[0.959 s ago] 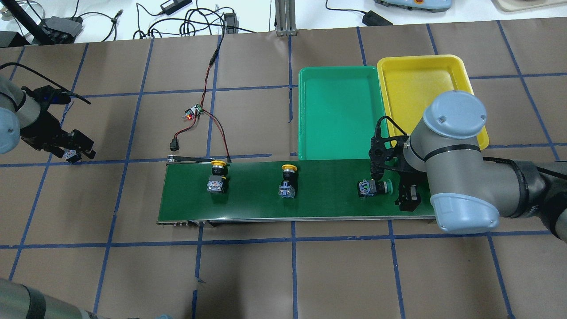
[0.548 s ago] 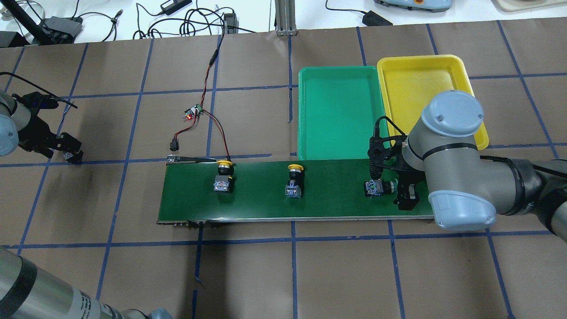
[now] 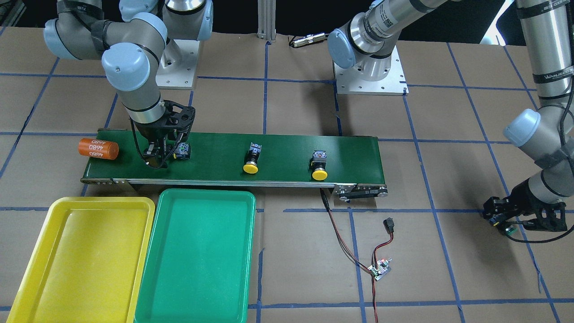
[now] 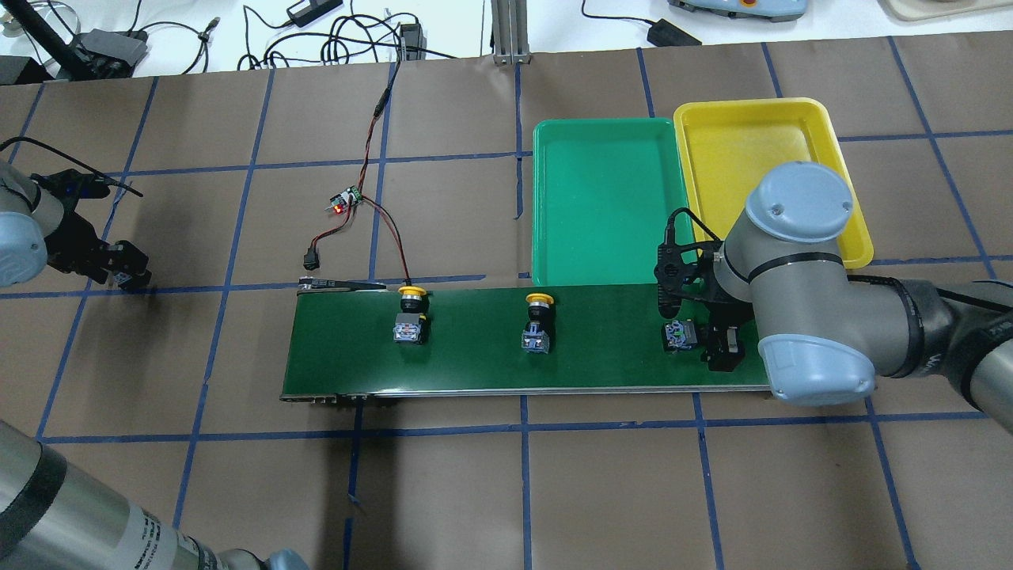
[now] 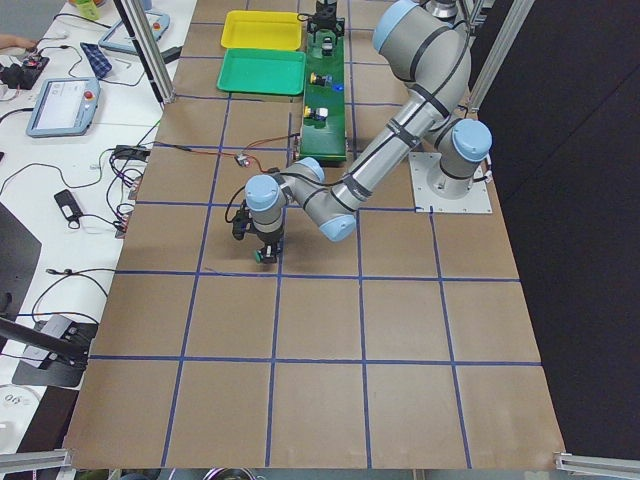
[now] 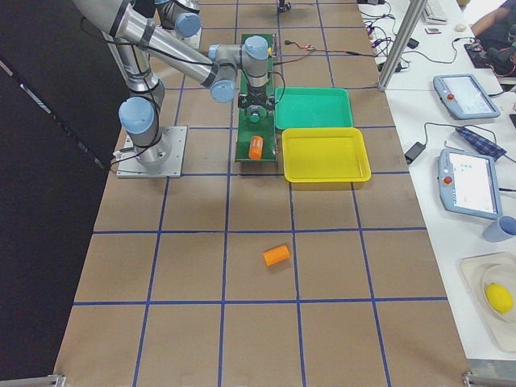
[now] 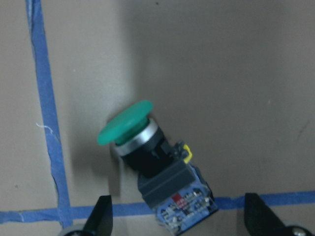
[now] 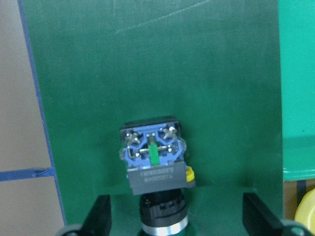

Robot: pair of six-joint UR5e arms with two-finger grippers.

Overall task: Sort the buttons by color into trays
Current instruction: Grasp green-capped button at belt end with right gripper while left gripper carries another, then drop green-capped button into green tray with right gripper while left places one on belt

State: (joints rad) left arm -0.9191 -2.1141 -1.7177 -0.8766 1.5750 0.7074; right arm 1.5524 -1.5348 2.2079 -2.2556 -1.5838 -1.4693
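Note:
Two yellow-capped buttons (image 4: pixel 411 317) (image 4: pixel 538 324) lie on the dark-green belt (image 4: pixel 475 364). A green-capped button (image 4: pixel 679 336) lies at the belt's right end. My right gripper (image 4: pixel 698 340) is down around it, open, and the right wrist view shows that button (image 8: pixel 156 167) between the spread fingertips without contact. Far left, my left gripper (image 4: pixel 119 273) hangs open over another green button (image 7: pixel 147 152), which lies tilted on the brown table. The green tray (image 4: pixel 605 198) and the yellow tray (image 4: pixel 752 142) stand side by side behind the belt, with nothing in them.
An orange cylinder (image 3: pixel 97 149) lies at the belt's end beyond my right gripper. A second orange cylinder (image 6: pixel 276 255) lies on the open table. A small circuit board (image 4: pixel 346 199) with red and black wires sits behind the belt's left end.
All three buttons on the belt have drifted right. The green one now sits between my right gripper's fingers. My left gripper has shifted slightly left.

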